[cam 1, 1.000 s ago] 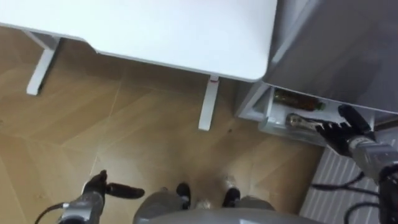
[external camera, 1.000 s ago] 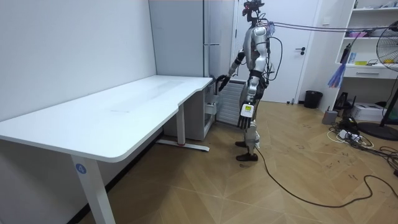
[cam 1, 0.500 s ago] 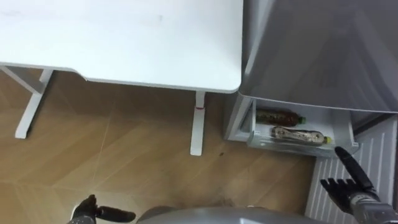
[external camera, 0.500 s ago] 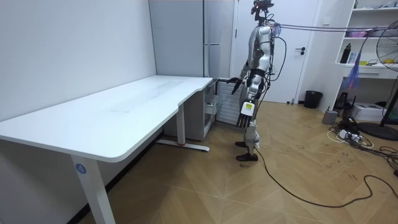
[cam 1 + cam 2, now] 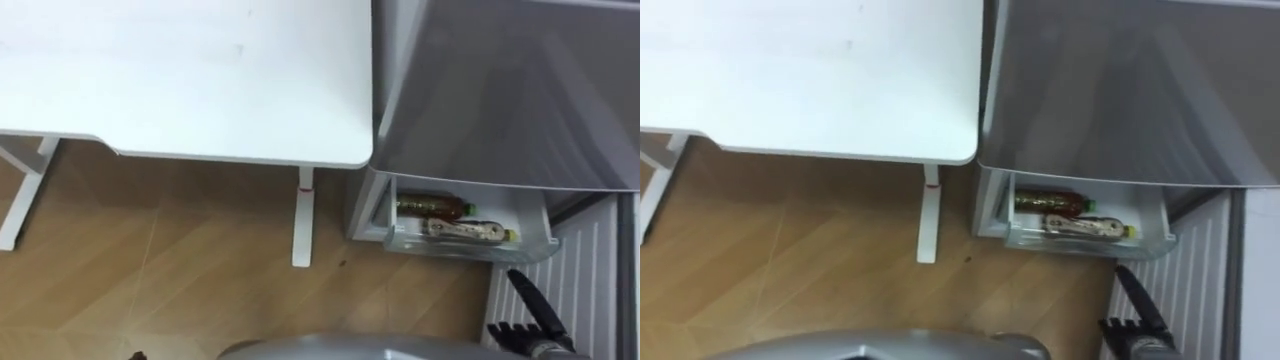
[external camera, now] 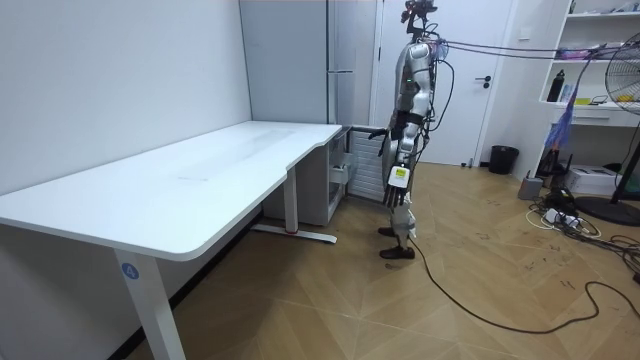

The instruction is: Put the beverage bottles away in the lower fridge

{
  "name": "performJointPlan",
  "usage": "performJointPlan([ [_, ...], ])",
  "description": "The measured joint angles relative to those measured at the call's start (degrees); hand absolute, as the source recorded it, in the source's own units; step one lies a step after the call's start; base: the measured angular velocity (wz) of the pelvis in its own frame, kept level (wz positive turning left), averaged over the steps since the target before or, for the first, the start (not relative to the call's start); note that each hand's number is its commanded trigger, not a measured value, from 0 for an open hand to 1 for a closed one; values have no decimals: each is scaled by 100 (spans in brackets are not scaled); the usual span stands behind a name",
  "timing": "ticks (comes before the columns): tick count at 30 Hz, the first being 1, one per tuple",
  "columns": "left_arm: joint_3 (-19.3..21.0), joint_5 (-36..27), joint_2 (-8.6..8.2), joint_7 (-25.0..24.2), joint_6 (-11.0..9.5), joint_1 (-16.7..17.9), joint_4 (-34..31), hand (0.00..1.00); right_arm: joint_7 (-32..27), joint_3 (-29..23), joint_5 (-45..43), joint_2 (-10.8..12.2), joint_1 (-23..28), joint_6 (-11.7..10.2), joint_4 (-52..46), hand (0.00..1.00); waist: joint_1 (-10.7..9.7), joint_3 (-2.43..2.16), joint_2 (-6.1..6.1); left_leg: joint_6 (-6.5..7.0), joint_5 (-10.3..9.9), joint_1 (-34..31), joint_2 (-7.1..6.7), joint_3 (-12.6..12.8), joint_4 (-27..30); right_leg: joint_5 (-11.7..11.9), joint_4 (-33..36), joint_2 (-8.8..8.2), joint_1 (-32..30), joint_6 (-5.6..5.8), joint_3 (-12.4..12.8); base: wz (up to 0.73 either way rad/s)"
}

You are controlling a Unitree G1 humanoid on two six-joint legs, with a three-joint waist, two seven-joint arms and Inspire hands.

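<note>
Drinks: you see two smooth plastic bottles lying on their sides in the open white fridge drawer (image 5: 462,250) | long axes 9-to-3 o'clock, caps toward 3 | amber bottle (image 5: 430,206) at 12 o'clock of clear bottle (image 5: 462,231) | right hand (image 5: 532,330) at the drawer's 5 o'clock, fingers straight, holding nothing.

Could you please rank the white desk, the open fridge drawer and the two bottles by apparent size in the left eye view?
Largest: white desk.
Then: fridge drawer.
Smallest: upper bottle and lower bottle, too alike to rank.
</note>
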Motion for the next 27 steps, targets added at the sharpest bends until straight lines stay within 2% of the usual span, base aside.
performJointPlan([
  [2,6,42,-90,-1,-4,-63,1,0,-3,146,-226,18,41,-60,-35,0,1,-1,0,-6,-9,19,3,18,-3,-10,-3,11,-5,-4,55,-6],
  [4,-3,34,-112,-2,-11,-131,2,0,-7,258,-303,61,102,-135,-53,0,-5,-10,8,-15,-28,49,12,20,3,-34,-3,23,4,-9,75,0],
  [13,1,29,-150,9,-140,-155,25,0,12,366,-699,197,176,-137,156,0,-2,-26,41,-47,-51,72,58,72,7,-51,6,65,7,-31,120,-3],
  [17,-8,30,-153,24,-230,-179,235,0,8,368,-695,205,172,-137,156,0,-9,-28,64,-48,-52,70,59,67,13,-51,24,67,35,-33,142,0],
  [21,-8,73,-152,37,-235,-166,398,0,6,509,-654,229,139,-144,152,0,20,-26,75,-56,-105,55,81,67,81,-48,40,85,23,-37,167,0],
  [24,-84,162,-152,21,-221,-212,445,0,-19,645,-645,232,-39,-146,130,0,22,-24,128,-49,-253,-268,131,62,439,-104,231,81,-215,-70,124,2],
  [27,-143,156,-140,20,-199,-509,485,0,-75,747,-206,242,-401,-190,145,0,11,-14,181,-11,-344,-884,147,-15,983,-224,711,7,-771,-85,52,14],
])
